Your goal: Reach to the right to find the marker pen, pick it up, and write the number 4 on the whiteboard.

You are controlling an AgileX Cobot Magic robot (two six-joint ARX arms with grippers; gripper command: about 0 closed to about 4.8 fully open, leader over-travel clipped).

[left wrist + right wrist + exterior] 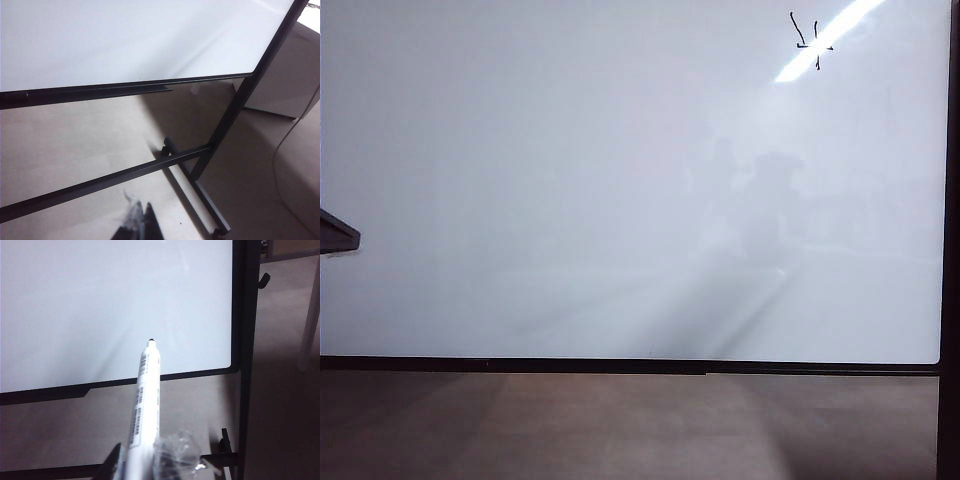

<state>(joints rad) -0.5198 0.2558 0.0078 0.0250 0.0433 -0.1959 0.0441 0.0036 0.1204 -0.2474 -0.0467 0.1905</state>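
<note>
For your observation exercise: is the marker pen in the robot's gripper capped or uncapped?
Uncapped. In the right wrist view the marker pen, held in the right gripper, shows its bare dark tip, pointing toward the whiteboard.

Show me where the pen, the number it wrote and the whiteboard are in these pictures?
marker pen [146,405]: right wrist view, middle of the pale barrel, held in the right gripper [137,465].
number 4 [812,42]: exterior view, where the strokes cross.
whiteboard [570,180]: exterior view, bare white surface.
</note>
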